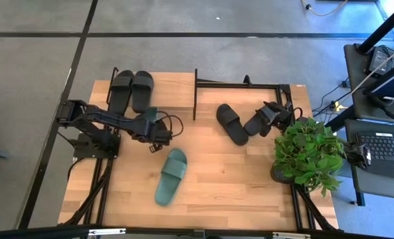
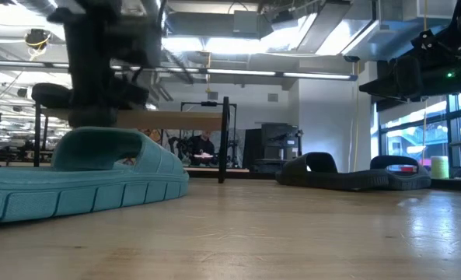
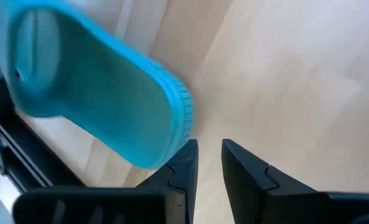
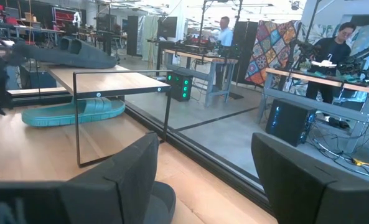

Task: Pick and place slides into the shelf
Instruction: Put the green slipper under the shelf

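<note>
The shelf (image 1: 173, 83) stands at the table's far left, with two black slides (image 1: 132, 89) on its top board. One green slide (image 1: 150, 115) lies at the shelf's lower level, also in the right wrist view (image 4: 72, 112). My left gripper (image 1: 155, 143) hovers just beside that slide's end (image 3: 165, 124), fingers narrowly open (image 3: 209, 149). A second green slide (image 1: 171, 176) lies flat on the table nearer the front (image 2: 82, 175). Two more black slides (image 1: 232, 123) (image 1: 255, 124) lie right of centre. My right gripper (image 4: 209, 162) is wide open by the right one.
A potted leafy plant (image 1: 307, 151) stands at the table's right side, close to my right arm. Thin black frame bars (image 1: 243, 84) run along the far edge right of the shelf board. Bare wood (image 1: 230, 179) lies between the front green slide and the plant.
</note>
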Robot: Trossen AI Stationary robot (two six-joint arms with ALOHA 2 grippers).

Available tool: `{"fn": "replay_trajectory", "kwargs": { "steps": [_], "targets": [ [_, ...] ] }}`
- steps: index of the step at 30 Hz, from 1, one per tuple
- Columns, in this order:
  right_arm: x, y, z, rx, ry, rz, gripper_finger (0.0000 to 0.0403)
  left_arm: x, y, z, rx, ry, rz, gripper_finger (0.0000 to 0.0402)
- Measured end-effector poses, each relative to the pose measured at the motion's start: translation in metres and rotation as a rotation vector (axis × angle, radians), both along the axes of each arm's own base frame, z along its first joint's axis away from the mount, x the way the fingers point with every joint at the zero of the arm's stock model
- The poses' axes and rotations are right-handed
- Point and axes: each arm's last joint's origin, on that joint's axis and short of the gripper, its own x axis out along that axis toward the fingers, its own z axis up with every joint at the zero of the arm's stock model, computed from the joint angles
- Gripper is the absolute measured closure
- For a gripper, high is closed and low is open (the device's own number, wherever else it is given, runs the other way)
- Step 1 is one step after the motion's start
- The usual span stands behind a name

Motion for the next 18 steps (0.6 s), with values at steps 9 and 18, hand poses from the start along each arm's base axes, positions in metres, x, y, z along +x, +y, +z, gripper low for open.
{"fn": "replay_trajectory", "kwargs": {
  "steps": [9,18],
  "targets": [
    [0.000,0.000,0.000,0.001,-0.001,0.000,0.0146,0.026,-0.047,0.045,0.010,-0.108,-0.275,0.0337],
    [0.000,0.000,0.000,0.003,-0.002,0.000,0.0146,0.030,-0.105,0.060,-0.009,-0.276,-0.499,0.0337]
  ]
}}
